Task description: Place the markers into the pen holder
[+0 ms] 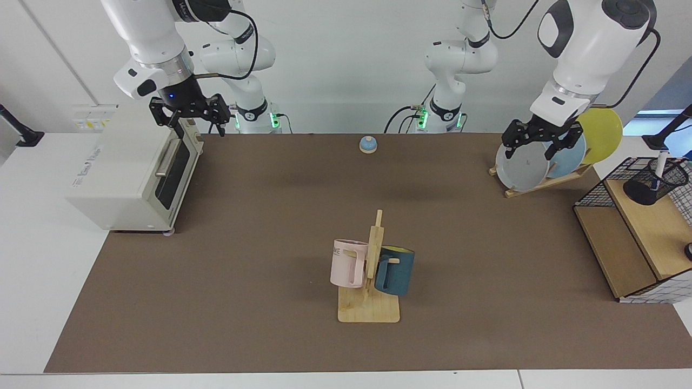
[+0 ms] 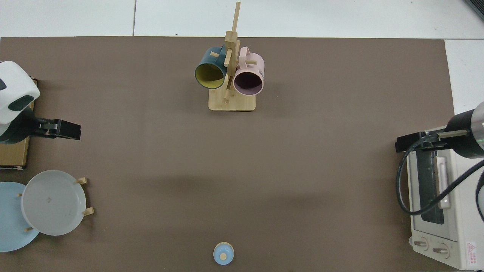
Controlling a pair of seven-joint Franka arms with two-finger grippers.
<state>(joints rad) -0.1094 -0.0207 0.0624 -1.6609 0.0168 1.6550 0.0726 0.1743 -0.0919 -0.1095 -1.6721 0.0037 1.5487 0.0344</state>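
— Where is the marker point(image 1: 660, 163) found?
— It is seen standing in the pen holder point(image 1: 655, 182), the black mesh cup on the upper board of the wire-grid wooden shelf point(image 1: 638, 232) at the table's edge. Its long axis runs nearly upright, tilted slightly, with one end sunk in the cup and the white end raised above the rim. Which end carries the cap cannot be told.

— And the left gripper point(image 1: 540, 141)?
— It is held in the air in front of the plates point(image 1: 521, 166) on their rack, well apart from the cup. Its fingers are spread and nothing is grasped.

— The right gripper point(image 1: 189, 115)?
— It is kept waiting above the front edge of the toaster oven point(image 1: 130, 173), fingers parted and empty. The mug rack point(image 1: 370, 281) is seen mid-table.
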